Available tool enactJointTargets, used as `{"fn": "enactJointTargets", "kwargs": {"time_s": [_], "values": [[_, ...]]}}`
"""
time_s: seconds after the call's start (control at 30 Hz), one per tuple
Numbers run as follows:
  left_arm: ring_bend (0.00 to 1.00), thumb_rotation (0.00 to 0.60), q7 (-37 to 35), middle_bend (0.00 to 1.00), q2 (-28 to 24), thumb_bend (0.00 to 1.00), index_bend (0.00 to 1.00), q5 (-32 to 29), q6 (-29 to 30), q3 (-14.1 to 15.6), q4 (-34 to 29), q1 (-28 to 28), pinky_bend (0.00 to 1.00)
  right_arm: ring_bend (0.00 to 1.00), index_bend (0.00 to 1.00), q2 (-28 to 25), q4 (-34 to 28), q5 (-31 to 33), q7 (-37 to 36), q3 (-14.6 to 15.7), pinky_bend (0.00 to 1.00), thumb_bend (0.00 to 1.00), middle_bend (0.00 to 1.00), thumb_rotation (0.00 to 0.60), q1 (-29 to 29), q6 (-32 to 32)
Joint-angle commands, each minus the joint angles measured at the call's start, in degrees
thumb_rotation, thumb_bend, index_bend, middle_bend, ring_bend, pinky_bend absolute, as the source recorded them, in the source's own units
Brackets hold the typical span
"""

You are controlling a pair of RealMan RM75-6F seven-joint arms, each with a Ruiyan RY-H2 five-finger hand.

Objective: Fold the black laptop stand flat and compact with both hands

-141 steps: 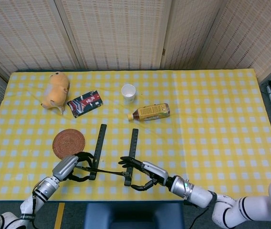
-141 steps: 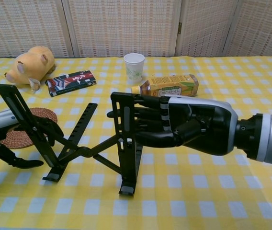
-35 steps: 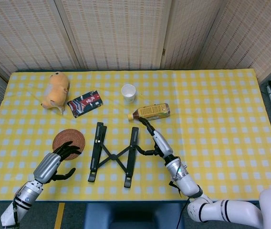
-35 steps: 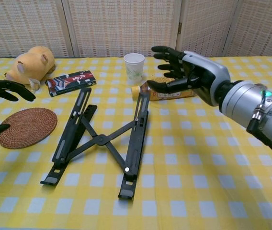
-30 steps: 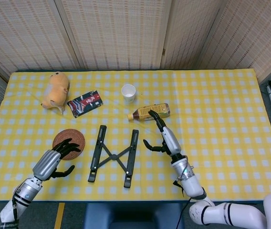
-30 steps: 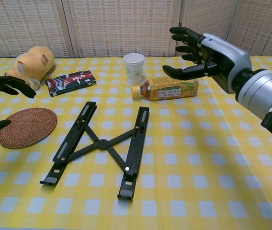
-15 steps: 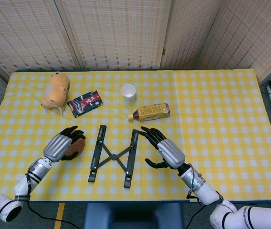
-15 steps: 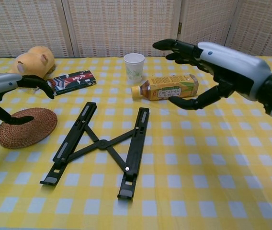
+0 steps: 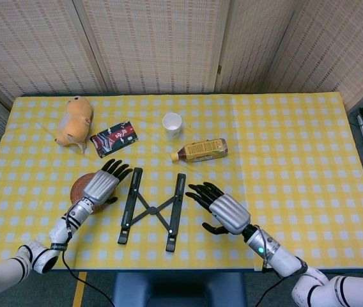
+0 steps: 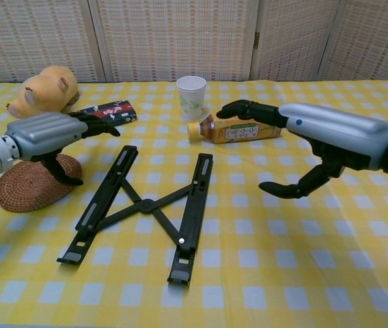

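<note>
The black laptop stand (image 9: 149, 208) (image 10: 146, 205) lies flat on the yellow checked tablecloth, its two long bars spread apart and joined by a crossed linkage. My left hand (image 9: 101, 184) (image 10: 47, 137) hovers open just left of the stand's left bar, fingers stretched out above the woven coaster. To the right of the right bar, my right hand (image 9: 223, 211) (image 10: 317, 140) is open too, palm down with fingers spread and thumb hanging below. Neither hand touches the stand.
A round woven coaster (image 9: 85, 189) (image 10: 26, 184) lies under the left hand. Behind the stand are a lying tea bottle (image 9: 200, 150) (image 10: 238, 128), a paper cup (image 9: 172, 123) (image 10: 192, 96), a dark snack packet (image 9: 113, 138) and a yellow plush toy (image 9: 75, 119) (image 10: 44, 89).
Both hands let go of the raised stand, which dropped flat on the cloth. Over the last second, both open hands have come down at the stand's sides.
</note>
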State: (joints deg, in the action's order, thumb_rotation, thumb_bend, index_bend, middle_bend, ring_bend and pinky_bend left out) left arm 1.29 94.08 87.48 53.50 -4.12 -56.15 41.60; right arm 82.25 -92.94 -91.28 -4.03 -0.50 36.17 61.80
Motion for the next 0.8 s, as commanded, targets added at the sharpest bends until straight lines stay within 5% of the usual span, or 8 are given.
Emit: {"fn": "enactJointTargets", "kwargs": {"time_s": [0.03,0.27,0.4,0.63,0.8], "values": [[0.0,0.6,1.5,0.09,2.2,0.21,0.11,-0.9,-1.2,-0.5,2.1,1.3,0.06,0.0,0.0,1.0,0.9,0.1,2.4,-0.3,0.0,0.39,0.0,0.6,0.0,0.1],[0.0,0.6,5.6,0.06,4.7,0.21,0.08,-4.0,-3.2,-1.6,3.3,2.1,0.04,0.0,0.0,2.7,3.5,-0.7,10.5,-0.4,0.0,0.38,0.01,0.6,-0.7,1.6],[0.0,0.6,5.4,0.04,4.6,0.21,0.06,-6.0,-3.9,-2.3,1.3,1.9,0.01,0.16,0.02,3.8,5.7,-2.6,14.2,-0.5,0.01,0.34,0.2,0.6,-0.8,3.2],[0.0,0.6,4.4,0.01,4.0,0.21,0.02,-10.5,-7.1,-3.5,-3.3,1.8,0.0,0.49,0.39,7.9,12.9,-6.8,15.0,-0.4,0.39,0.24,0.54,0.6,0.5,4.8],[0.0,0.6,4.9,0.01,4.2,0.21,0.02,-12.0,-7.4,-3.8,-4.5,1.8,0.0,0.53,0.43,11.7,19.1,-9.5,15.2,0.6,0.44,0.22,0.58,0.6,1.7,4.9]]}}
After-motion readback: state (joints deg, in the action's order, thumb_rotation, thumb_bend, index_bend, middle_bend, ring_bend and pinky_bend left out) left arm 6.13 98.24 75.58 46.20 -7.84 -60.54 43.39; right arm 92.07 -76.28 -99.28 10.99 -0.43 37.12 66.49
